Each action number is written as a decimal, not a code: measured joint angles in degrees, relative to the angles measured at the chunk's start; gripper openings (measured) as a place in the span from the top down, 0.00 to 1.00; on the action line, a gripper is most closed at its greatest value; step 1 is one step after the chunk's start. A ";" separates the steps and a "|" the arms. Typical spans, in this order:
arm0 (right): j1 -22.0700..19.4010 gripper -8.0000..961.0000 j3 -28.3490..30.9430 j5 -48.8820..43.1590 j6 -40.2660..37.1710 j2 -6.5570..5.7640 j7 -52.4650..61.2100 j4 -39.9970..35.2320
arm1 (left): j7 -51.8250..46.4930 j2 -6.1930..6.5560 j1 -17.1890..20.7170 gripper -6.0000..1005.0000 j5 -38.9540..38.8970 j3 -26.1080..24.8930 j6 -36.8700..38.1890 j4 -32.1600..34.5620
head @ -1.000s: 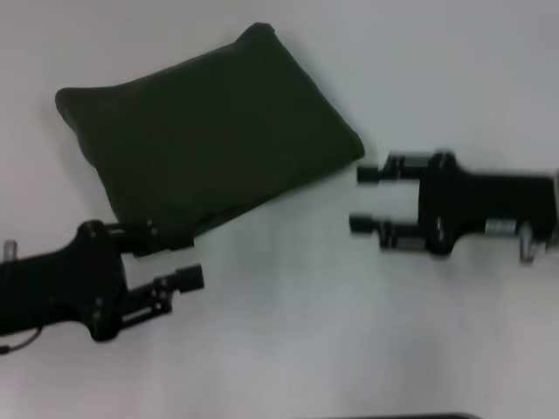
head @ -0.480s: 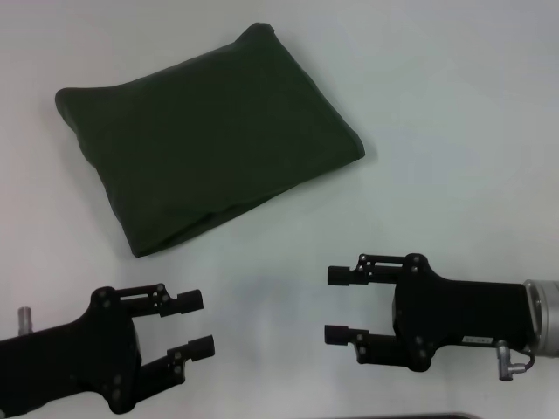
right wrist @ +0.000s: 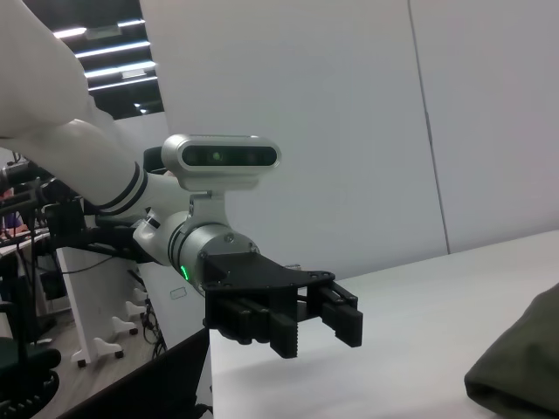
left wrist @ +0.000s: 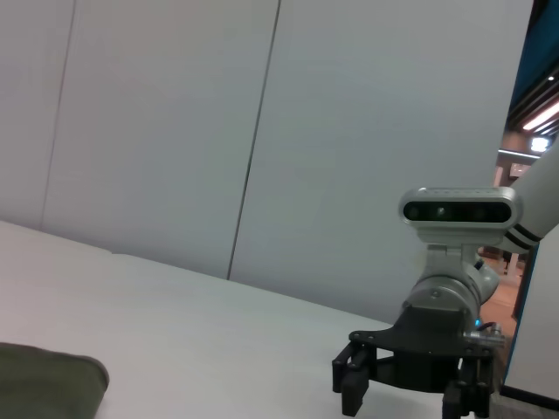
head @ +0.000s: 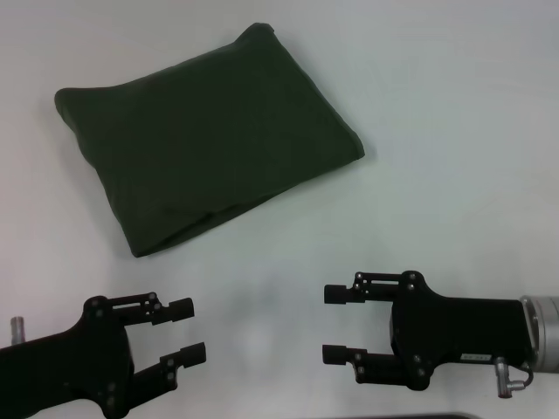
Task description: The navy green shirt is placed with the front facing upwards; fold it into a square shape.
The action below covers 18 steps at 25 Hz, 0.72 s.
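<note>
A white desk (head: 454,105) seen from above, with a dark green shirt (head: 205,144) lying on it. The shirt is folded into a thick, roughly rectangular pad, turned so that one corner points toward 1 o'clock and the opposite corner toward 7 o'clock. It sits in the upper left part of the head view, around 11 o'clock from the centre. Its top face is plain green cloth; a folded layer edge shows along its near side.

Both robot hands are near the lower edge of the view, well apart from the shirt and touching nothing. The left hand (head: 183,332) is at about 7 o'clock, its black fingers pointing toward 3 o'clock and spread with a clear gap between them. The right hand (head: 336,324) is at about 5 o'clock, its fingers pointing toward 9 o'clock, also spread wide. The two hands face each other across a bare stretch of desk.

The left wrist view shows the right hand (left wrist: 406,384) farther off with a camera mounted above it, a grey panelled wall (left wrist: 218,131) behind, and one corner of the shirt (left wrist: 48,384) on the desk (left wrist: 201,332). The right wrist view shows the left hand (right wrist: 288,323) with its own camera on top, fingers spread, over the desk's edge, and a corner of the shirt (right wrist: 524,367) lying near.
</note>
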 joint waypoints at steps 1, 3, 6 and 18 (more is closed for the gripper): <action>-0.20 0.31 0.03 -0.01 0.00 0.00 0.00 0.10 | -0.08 0.04 0.04 0.54 0.01 -0.01 -0.05 0.01; -0.43 0.31 0.03 -0.01 0.00 0.00 -0.02 0.12 | -0.17 0.07 0.06 0.54 -0.03 -0.08 -0.09 -0.11; -0.73 0.31 0.21 -0.01 -0.03 -0.05 -0.03 0.14 | -0.20 0.07 0.04 0.54 -0.25 -0.50 -0.15 -0.23; -0.89 0.31 -0.16 -0.02 -0.07 -0.09 0.22 0.18 | -0.31 -0.06 0.13 0.54 -0.07 -1.66 -0.43 -0.14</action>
